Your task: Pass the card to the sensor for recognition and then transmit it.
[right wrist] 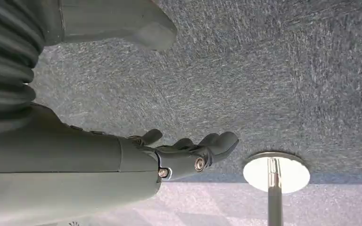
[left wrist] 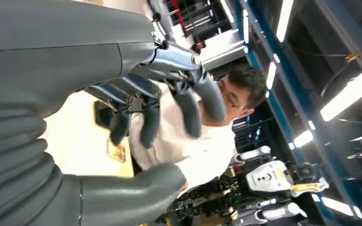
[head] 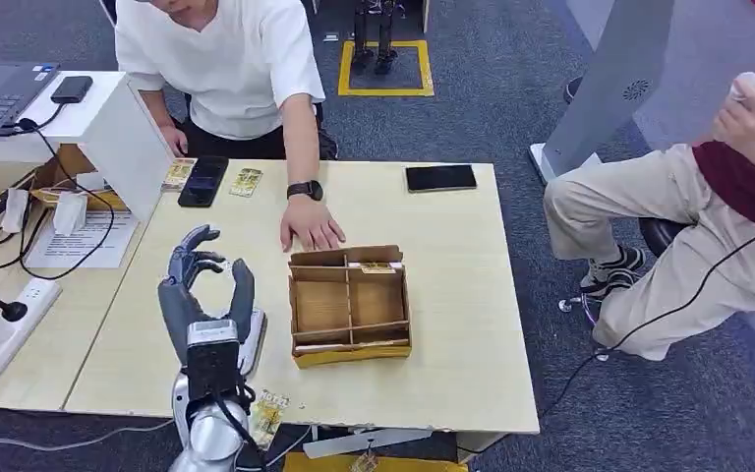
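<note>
Here the empty, spread left hand [head: 200, 295] hovers well short of the card [head: 246, 182] near the person [head: 226, 69].

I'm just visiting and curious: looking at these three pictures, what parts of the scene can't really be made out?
- Print on the cards across the table, head view: too small.
- Card at the near table edge, head view: partly behind the left arm.
- Left hand fingers, left wrist view: blurred.
- Cardboard box near compartments, head view: its walls hide their floor.
- Seated person, head view: cut off by the right edge.
</note>
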Tool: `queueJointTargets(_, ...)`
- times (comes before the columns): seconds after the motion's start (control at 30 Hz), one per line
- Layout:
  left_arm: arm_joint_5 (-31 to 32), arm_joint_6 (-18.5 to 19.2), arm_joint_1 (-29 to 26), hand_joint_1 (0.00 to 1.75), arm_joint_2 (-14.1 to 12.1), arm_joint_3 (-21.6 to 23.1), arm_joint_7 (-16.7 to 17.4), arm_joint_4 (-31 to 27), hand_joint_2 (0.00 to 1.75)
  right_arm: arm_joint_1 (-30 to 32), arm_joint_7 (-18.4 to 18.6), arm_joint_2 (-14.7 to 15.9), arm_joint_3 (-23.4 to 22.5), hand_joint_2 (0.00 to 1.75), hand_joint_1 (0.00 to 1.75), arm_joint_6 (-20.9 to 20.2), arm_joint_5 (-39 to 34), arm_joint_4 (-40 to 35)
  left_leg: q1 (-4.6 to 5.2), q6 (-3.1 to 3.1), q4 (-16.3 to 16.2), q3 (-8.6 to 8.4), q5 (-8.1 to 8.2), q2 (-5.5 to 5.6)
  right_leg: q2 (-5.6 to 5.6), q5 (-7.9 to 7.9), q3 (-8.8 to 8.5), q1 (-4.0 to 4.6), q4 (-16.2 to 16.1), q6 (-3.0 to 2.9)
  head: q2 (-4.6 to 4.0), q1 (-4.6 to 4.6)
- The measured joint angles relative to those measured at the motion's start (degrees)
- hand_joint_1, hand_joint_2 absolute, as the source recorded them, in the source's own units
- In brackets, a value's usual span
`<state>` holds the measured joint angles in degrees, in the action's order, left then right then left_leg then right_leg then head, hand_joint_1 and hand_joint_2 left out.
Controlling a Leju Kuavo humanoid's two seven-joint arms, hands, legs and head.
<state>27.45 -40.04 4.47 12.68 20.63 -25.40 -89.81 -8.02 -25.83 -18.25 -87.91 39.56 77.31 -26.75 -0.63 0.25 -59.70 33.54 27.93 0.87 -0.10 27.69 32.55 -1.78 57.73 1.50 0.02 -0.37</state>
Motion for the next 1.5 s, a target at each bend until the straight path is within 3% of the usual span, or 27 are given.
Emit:
queueJointTargets(0.17,1.6,0.0,-2.2,0.0,-0.4,0.0,-4.5,-2.6,1.75,0.0,-0.3,0.0,0.0,1.75,0.0,0.0,0.2,0.0,0.0,0.0,0.0,0.0,0.0,0.0,0.0,0.0,0.0,0.0,0.0,0.0,0.0,0.0)
queueJointTargets(0.37,2.1,0.0,-3.3,0.0,-0.7,0.0,-5.3,-4.1,1.75,0.0,-0.6,0.0,0.0,1.75,0.0,0.0,0.2,0.0,0.0,0.0,0.0,-0.01,0.0,-0.01,0.0,0.0,0.0,0.0,0.0,0.0,0.0,0.0)
queueJointTargets(0.67,7.3,0.0,-6.4,0.0,-0.8,0.0,-13.3,-5.9,1.75,0.0,-0.8,0.0,0.0,1.75,0.0,0.0,0.4,0.0,0.0,0.0,0.0,-0.01,0.01,0.0,0.0,0.01,0.0,0.0,0.0,0.0,0.0,0.0)
queueJointTargets(0.83,11.2,0.0,-7.4,0.0,-0.9,0.5,-14.7,-5.9,1.75,-0.1,-0.8,0.1,0.0,1.75,0.0,0.0,0.7,0.3,0.0,0.0,0.0,-0.01,0.0,-0.01,0.0,0.01,0.01,0.0,0.0,0.0,0.0,0.0)
queueJointTargets(0.87,12.3,0.0,-7.5,0.0,-0.9,0.9,-14.7,-5.9,0.0,-0.1,-0.8,0.1,0.0,1.75,0.0,0.0,0.7,0.4,0.0,0.0,0.0,-0.01,0.0,-0.01,0.0,0.01,0.01,0.0,0.0,0.0,0.0,0.0)
queueJointTargets(1.1,22.9,0.0,-7.5,0.0,-2.3,4.9,-13.1,-4.8,0.0,-0.3,-0.8,0.2,0.0,1.75,0.0,0.0,0.8,1.2,0.0,0.0,0.0,-0.01,0.0,-0.01,0.0,0.0,0.0,0.0,0.0,0.01,0.0,0.0)
queueJointTargets(1.13,24.0,0.0,-7.5,0.0,-2.6,5.5,-12.9,-4.7,1.75,-0.4,-0.8,0.3,0.0,1.75,0.0,0.0,0.8,1.3,0.0,0.0,0.0,-0.01,0.0,-0.01,0.01,0.01,0.0,0.0,0.0,0.01,0.0,0.0)
queueJointTargets(1.5,31.3,0.0,-7.5,0.0,-5.3,8.5,-10.2,-3.4,1.75,-0.3,-1.7,0.5,0.0,1.75,0.0,0.0,0.5,2.3,0.0,0.0,0.0,-0.01,0.0,-0.02,0.01,0.01,0.02,0.0,0.0,0.0,0.0,0.0)
